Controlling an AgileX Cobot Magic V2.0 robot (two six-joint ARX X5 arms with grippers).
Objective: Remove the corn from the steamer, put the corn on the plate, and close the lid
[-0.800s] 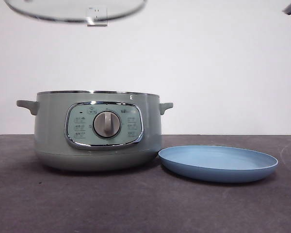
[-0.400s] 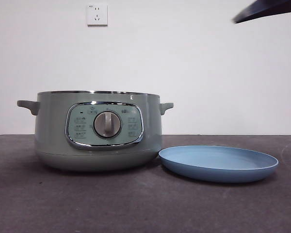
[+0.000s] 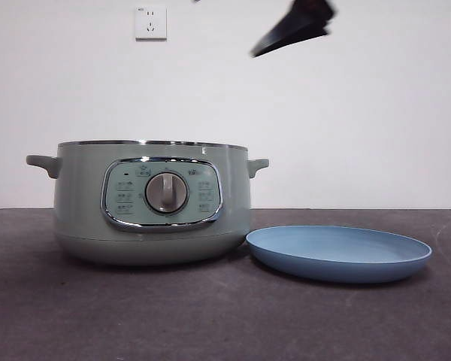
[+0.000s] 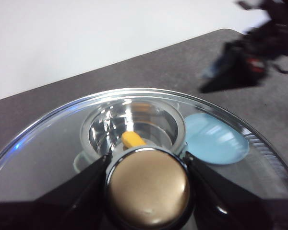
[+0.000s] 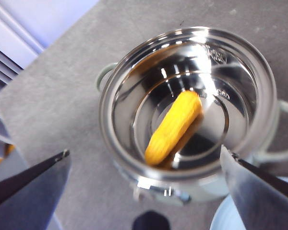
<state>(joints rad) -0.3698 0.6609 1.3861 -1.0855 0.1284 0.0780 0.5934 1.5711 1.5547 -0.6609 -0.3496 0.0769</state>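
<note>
— Yellow-orange against polished steel: that is the corn (image 5: pixel 174 126), lying flat on the floor of the steamer (image 5: pixel 134 96), seen at a slant from the right wrist. Where does it sit from the right gripper (image 5: pixel 144 191)?

— Below it and off to the left in the front view, I judge. The two black jaws stand spread wide with nothing between them, and the pot's mouth fills the space they frame. In the front view that same gripper (image 3: pixel 297 26) hangs high over the steamer (image 3: pixel 150 203), toward its plate side, well clear of the rim.

— And the cob's long axis?

— It runs on a diagonal across the pot floor, the tapered end toward one wall and the thicker end nearer the centre. The jaws' opening looks to lie at a slant to that axis, neither along nor squarely across it, so a little wrist turn would probably be needed to close across the cob's narrow width.

— Which arm is nearer?

— The right, clearly. The left gripper (image 4: pixel 146 165) is clenched on the knob (image 4: pixel 148 189) of the glass lid (image 4: pixel 48 148), held up in the air above the pot; through the glass you can make out the corn (image 4: pixel 132 140) and the light-blue plate (image 4: pixel 213 139) far below.

— So the plate is bare?

— Yes. The plate (image 3: pixel 338 256) rests on the dark table (image 3: pixel 210 316) just beside the steamer, their edges close. Whether they touch, I cannot tell
</note>
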